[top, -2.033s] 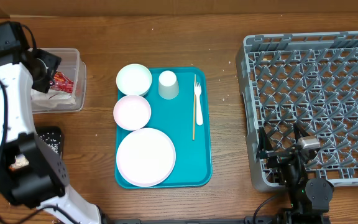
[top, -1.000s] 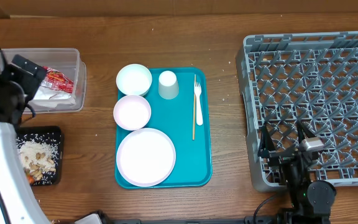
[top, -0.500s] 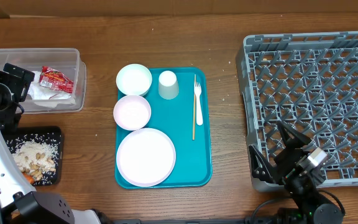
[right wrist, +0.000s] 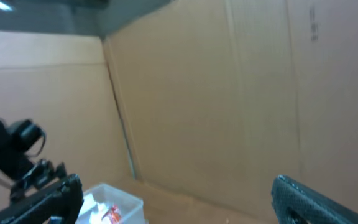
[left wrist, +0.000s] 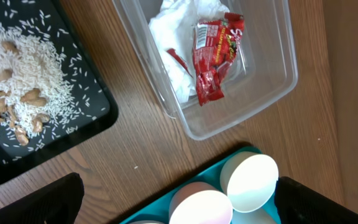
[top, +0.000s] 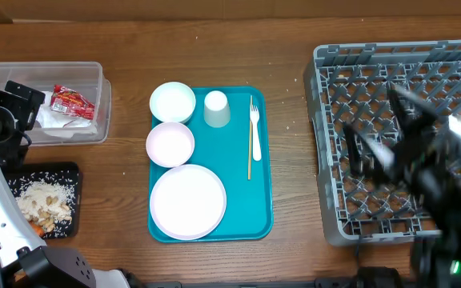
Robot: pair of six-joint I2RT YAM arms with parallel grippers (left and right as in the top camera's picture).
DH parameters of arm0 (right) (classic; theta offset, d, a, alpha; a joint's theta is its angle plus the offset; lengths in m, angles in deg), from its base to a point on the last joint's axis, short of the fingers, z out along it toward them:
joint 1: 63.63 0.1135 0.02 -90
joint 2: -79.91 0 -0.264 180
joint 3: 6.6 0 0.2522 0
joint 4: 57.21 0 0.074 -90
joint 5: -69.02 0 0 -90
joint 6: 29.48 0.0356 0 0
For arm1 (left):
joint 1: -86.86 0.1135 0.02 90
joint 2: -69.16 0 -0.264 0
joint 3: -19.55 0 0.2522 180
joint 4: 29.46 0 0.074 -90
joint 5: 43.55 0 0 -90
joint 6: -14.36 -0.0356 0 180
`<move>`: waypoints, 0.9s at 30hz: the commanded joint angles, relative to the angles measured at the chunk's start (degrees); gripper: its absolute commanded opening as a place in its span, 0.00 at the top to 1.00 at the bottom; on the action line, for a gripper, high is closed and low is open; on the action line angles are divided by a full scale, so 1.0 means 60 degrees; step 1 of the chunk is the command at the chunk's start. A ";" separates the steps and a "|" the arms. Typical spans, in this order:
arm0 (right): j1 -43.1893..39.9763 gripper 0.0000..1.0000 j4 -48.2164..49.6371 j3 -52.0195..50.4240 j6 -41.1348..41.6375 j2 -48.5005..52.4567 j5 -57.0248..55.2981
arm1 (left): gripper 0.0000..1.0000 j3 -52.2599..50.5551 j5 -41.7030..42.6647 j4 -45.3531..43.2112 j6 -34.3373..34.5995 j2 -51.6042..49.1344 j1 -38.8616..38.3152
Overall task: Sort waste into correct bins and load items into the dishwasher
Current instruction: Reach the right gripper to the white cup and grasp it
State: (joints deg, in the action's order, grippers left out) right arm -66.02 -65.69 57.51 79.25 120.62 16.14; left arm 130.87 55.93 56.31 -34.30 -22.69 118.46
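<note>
Over the grey dish rack (top: 350,64) my right claw (right wrist: 178,202) is a blur, fingers spread. My left claw (left wrist: 180,196) is spread too. The red wrapper (left wrist: 213,53) lies on white napkins (left wrist: 173,31) in the clear tub (left wrist: 272,81); rice (left wrist: 23,74) covers the black tray (left wrist: 98,118)

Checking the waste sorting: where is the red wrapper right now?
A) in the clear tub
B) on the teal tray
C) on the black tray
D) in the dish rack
A: the wrapper lies on the white napkins inside the tub, and the left wrist view shows the same.
</note>
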 commanded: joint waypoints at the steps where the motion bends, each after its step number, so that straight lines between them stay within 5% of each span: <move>1: 0.0459 0.00 -0.0714 0.1778 -0.0634 0.2109 0.0368 | 0.00 0.0095 0.0036 -0.0004 -0.0219 0.0058 -0.0015; 7: 0.2932 0.00 -0.2892 0.5027 -0.2062 0.6240 -0.1577 | 0.00 0.0095 0.0040 -0.0004 -0.0219 0.0058 -0.0018; 15: 0.5166 0.00 -0.3155 0.6124 -0.2200 0.9617 -0.5606 | 0.00 0.0095 0.0036 -0.0004 -0.0219 0.0058 -0.0018; 27: 0.5523 0.00 -0.2692 0.6113 -0.2084 1.2203 -0.4047 | 0.00 0.0095 0.0040 -0.0004 -0.0219 0.0058 -0.0018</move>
State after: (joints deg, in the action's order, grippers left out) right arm -33.41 -82.30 92.41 66.70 191.13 -9.85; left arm 130.87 55.93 56.33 -34.28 -22.71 118.46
